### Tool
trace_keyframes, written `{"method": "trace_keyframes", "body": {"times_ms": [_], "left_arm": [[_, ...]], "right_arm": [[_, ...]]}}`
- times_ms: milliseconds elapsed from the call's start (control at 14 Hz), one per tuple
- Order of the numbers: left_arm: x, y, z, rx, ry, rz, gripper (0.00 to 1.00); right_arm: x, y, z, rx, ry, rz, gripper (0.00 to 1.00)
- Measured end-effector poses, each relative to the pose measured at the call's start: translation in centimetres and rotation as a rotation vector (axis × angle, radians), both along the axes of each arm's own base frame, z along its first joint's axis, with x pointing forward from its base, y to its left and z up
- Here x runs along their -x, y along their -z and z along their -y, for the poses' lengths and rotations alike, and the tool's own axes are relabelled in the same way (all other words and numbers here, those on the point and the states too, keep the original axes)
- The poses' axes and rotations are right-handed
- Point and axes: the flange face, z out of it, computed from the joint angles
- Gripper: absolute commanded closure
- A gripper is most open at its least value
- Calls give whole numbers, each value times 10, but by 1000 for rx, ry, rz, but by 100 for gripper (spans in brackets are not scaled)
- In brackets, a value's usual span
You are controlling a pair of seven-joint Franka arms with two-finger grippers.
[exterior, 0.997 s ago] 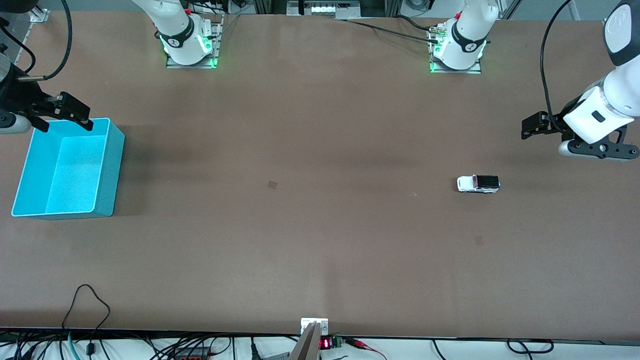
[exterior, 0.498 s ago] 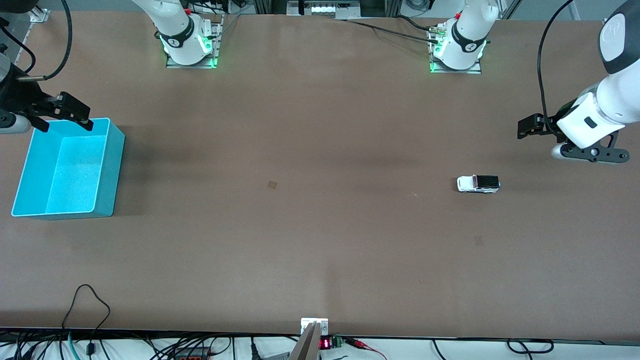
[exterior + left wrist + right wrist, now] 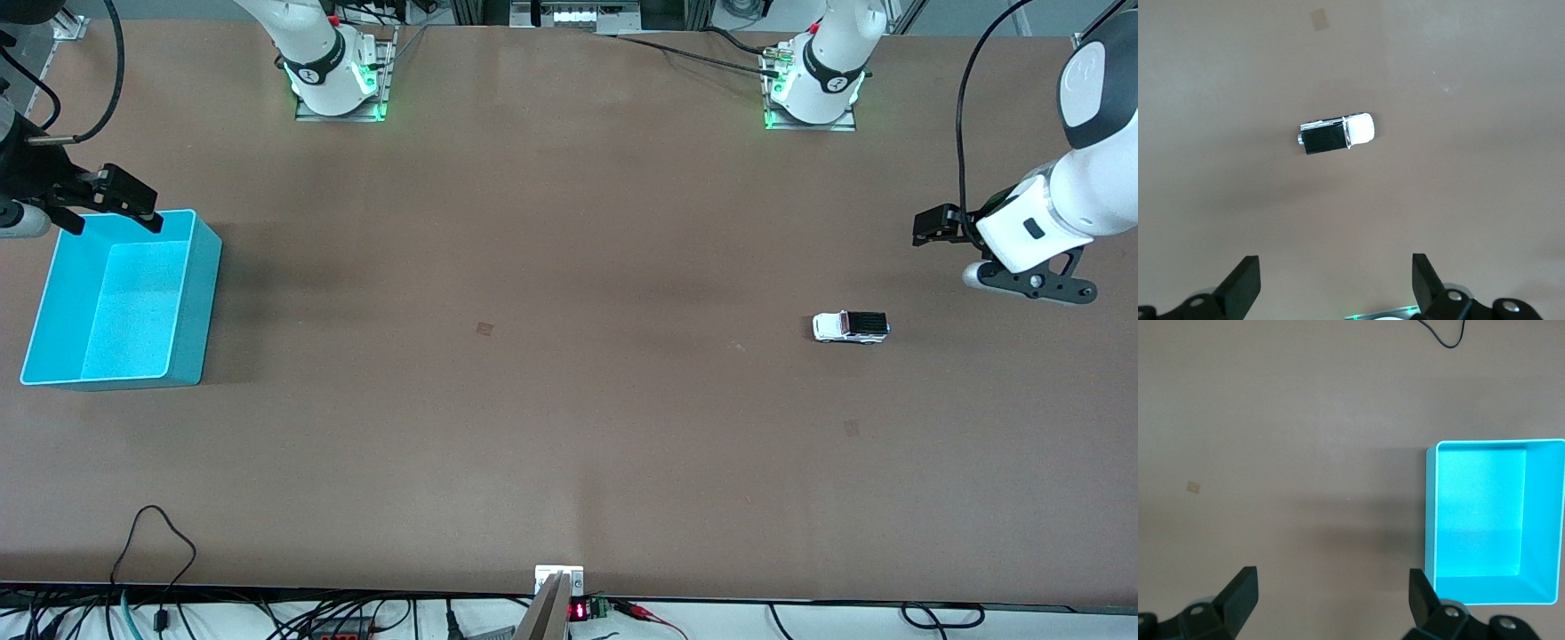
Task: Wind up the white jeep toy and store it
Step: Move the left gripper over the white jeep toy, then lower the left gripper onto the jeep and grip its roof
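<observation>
Up front, in the front view, the white jeep toy (image 3: 851,327) sat on its wheels on the brown tabletop (image 3: 569,400) toward the left arm's end, with its black rear section pointing that way too. The left tool (image 3: 933,227) hung in the air over bare tabletop close to the jeep, touching nothing. The turquoise bin (image 3: 203,293) stood at the right arm's end, well apart from the jeep, and the right tool (image 3: 111,209) hovered over the bin's rim on the side nearest the robots' bases.

From the left wrist view, the left tool (image 3: 1336,280) had its fingers (image 3: 1243,283) spread wide with nothing between them, and the jeep (image 3: 1337,134) lay on the tabletop below.

From the right wrist view, the right tool (image 3: 1333,597) was likewise spread and empty, with the bin (image 3: 1430,513) beside it.
</observation>
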Motion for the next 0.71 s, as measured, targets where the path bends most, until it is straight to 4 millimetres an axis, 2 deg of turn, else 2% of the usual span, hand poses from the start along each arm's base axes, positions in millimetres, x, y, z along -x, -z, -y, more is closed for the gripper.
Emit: {"method": "trace_keyframes", "body": {"times_ms": [285, 427, 712], "left_arm": [[-6, 23, -4, 55, 215, -39, 0], [-9, 43, -5, 93, 365, -38, 0], [-3, 118, -28, 161, 672, 10, 0]], "right_arm": [[0, 0, 0, 0, -1, 0, 0], [0, 0, 0, 0, -1, 0, 0], [0, 0, 1, 0, 1, 0, 0]]}}
